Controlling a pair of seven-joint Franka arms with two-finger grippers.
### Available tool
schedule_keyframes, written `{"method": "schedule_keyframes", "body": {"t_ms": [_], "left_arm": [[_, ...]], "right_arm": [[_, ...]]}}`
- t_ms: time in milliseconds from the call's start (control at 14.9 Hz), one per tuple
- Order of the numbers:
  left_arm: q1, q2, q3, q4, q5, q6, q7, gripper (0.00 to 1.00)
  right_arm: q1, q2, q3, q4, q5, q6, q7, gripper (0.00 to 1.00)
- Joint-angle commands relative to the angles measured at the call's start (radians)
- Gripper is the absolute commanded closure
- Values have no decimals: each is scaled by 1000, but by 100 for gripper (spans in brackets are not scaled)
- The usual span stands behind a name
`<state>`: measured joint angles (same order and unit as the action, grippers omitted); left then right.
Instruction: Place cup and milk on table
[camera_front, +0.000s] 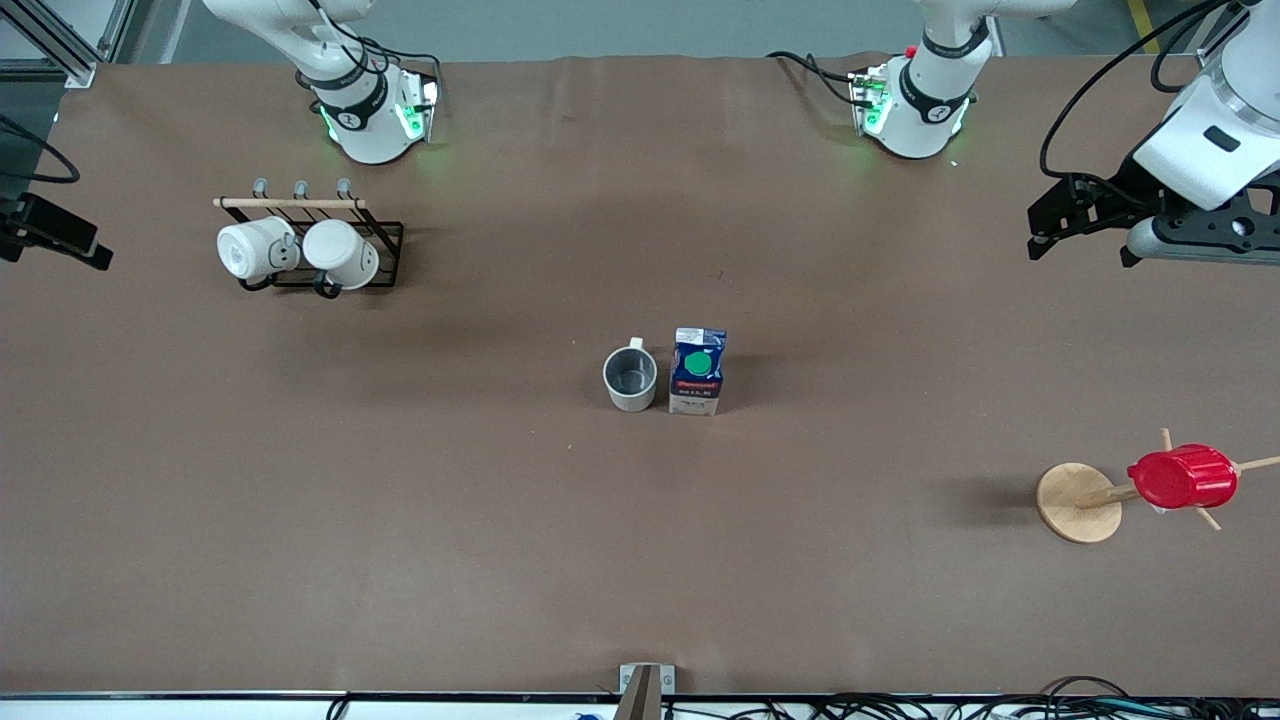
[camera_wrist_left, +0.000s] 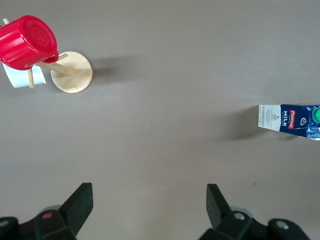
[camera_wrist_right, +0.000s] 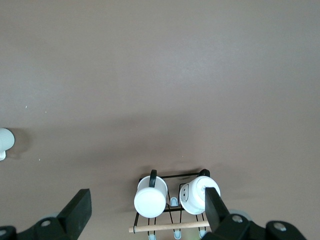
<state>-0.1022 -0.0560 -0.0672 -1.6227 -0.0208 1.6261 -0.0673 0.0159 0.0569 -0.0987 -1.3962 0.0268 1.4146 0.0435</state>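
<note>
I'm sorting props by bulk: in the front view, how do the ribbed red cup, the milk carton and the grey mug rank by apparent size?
Largest to smallest as they look in the front view:
1. ribbed red cup, on its wooden stand
2. milk carton
3. grey mug

Carton and mug stand side by side and look close in size; the carton appears slightly taller.

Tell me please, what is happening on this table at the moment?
Nothing is being held. The cup and the milk stand upright side by side in the middle of the table. The left gripper hangs open over bare table at the left arm's end, and the right gripper is open above the rack with two white mugs.
</note>
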Motion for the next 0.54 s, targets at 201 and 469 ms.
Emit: {"method": "schedule_keyframes", "body": {"t_ms": [201,469], "left_arm": [[13,62,-3,64,-16,1,1,0],[13,62,-3,61,-18,0,0,1]], "right_arm": [[-8,1,7,9,12,-5,-2,0],[-10,1,7,9,12,-3,-2,0]]}}
